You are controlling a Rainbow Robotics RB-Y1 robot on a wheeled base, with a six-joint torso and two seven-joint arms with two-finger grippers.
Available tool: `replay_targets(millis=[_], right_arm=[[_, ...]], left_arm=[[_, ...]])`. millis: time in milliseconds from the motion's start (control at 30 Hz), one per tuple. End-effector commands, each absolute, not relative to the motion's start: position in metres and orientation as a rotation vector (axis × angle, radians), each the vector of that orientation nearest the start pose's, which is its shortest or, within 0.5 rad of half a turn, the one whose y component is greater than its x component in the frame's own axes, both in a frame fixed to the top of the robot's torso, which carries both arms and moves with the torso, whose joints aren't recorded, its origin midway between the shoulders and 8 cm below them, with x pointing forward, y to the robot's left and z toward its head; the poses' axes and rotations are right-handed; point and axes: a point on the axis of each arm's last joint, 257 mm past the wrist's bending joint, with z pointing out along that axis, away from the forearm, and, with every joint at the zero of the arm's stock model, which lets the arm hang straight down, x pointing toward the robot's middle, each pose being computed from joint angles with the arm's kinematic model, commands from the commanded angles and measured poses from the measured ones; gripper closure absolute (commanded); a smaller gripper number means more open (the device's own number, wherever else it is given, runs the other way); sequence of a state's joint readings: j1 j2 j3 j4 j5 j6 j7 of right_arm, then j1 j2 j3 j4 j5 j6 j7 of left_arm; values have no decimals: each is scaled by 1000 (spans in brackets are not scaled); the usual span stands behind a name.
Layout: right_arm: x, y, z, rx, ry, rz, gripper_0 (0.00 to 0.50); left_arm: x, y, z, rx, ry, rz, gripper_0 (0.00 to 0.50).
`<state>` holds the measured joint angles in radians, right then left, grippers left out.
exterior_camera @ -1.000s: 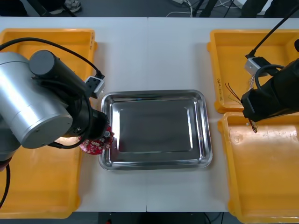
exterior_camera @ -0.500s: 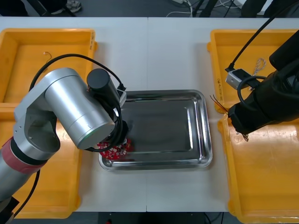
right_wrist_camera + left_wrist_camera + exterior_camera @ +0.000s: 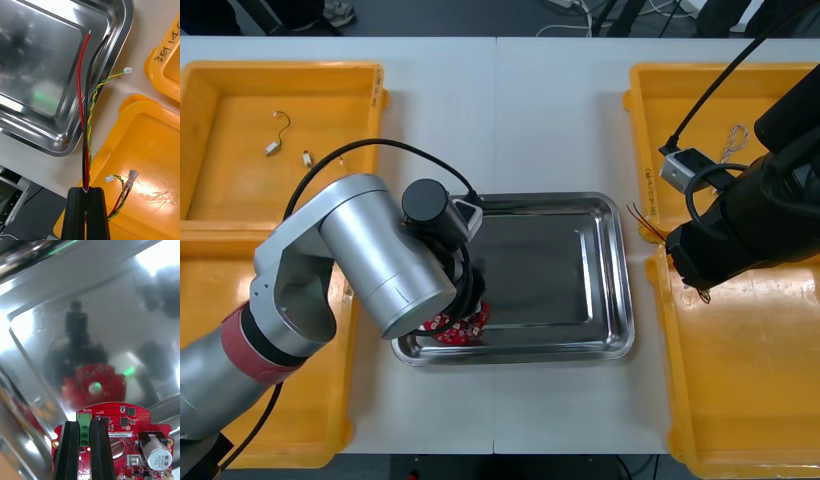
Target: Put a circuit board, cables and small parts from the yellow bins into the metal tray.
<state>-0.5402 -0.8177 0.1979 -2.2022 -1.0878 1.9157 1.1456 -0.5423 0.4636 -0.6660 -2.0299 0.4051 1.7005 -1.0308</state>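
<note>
The left hand (image 3: 85,425) was seen clamped on the board (image 3: 131,416) at its edge, across the green terminal block. The board was held low over a corner of the tray (image 3: 112,307); contact could not be told. It was judged stiff, light and fragile on its face, so the edge hold suited. The right hand (image 3: 87,191) was pinched shut on the cables (image 3: 84,165) partway along, over a bin (image 3: 150,150) rim beside the tray. Cables were judged limp, light, snag-prone; best taken bundled.
</note>
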Motion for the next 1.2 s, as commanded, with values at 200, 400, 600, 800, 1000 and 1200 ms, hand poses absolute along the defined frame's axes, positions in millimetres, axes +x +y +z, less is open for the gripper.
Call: replay_targets(millis=[200,400,600,800,1000,1200], right_arm=[[374,-189,-146,-742,2666,115,500],[374,-189,-146,-742,2667,115,500],[374,-189,-146,-738,2666,113,500],[374,-189,-145,-743,2665,113,500],[373,-188,-146,-745,2666,116,500],[373,-188,-146,-744,2669,120,500]], left_arm=[[424,58,-258,614,2526,5,500],[429,58,-262,615,2522,0,500],[430,58,-264,618,2521,3,500],[430,59,-264,619,2525,0,500],[430,57,-265,618,2523,-7,500],[432,57,-267,616,2524,-8,500]])
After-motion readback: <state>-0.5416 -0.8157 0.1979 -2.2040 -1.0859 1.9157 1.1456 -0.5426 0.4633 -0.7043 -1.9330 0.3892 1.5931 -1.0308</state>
